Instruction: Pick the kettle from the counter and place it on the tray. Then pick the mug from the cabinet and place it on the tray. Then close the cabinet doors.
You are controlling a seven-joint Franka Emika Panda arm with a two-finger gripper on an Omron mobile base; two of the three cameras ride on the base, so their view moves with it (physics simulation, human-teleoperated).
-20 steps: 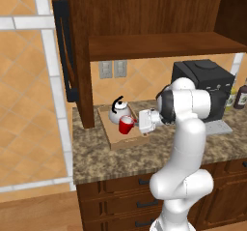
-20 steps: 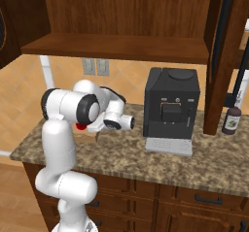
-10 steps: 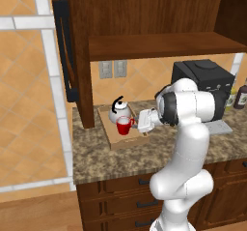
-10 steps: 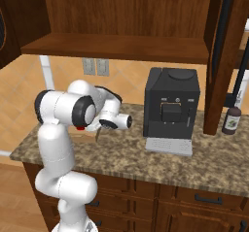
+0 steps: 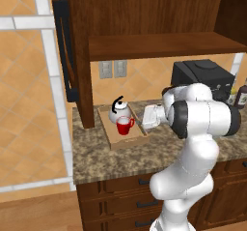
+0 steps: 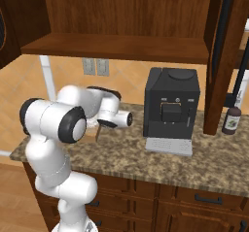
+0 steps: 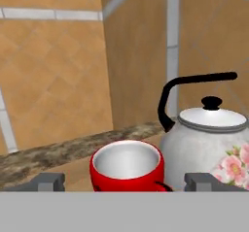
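The red mug (image 5: 124, 125) stands upright on the light-wood tray (image 5: 109, 134), right in front of the silvery kettle (image 5: 118, 111) with its black arched handle. My gripper (image 5: 139, 122) hovers just to the right of the mug, open. In the hand view the mug (image 7: 127, 165) sits low between my two spread fingertips (image 7: 46, 181), which do not touch it, and the flowered kettle (image 7: 204, 138) stands beside it. The cabinet doors hang open: the left one (image 5: 65, 46) and the right one (image 6: 224, 56). The tray rests on the granite counter (image 5: 111, 157).
A black coffee machine (image 6: 170, 105) stands on the counter to the right of my arm, with a dark bottle (image 6: 232, 120) further right. The cabinet shelf (image 5: 159, 46) runs overhead. Dark drawers (image 5: 120, 201) lie below the counter.
My gripper has opened and let go of the mug, which now stands on the tray. The hand has drawn back slightly from it.
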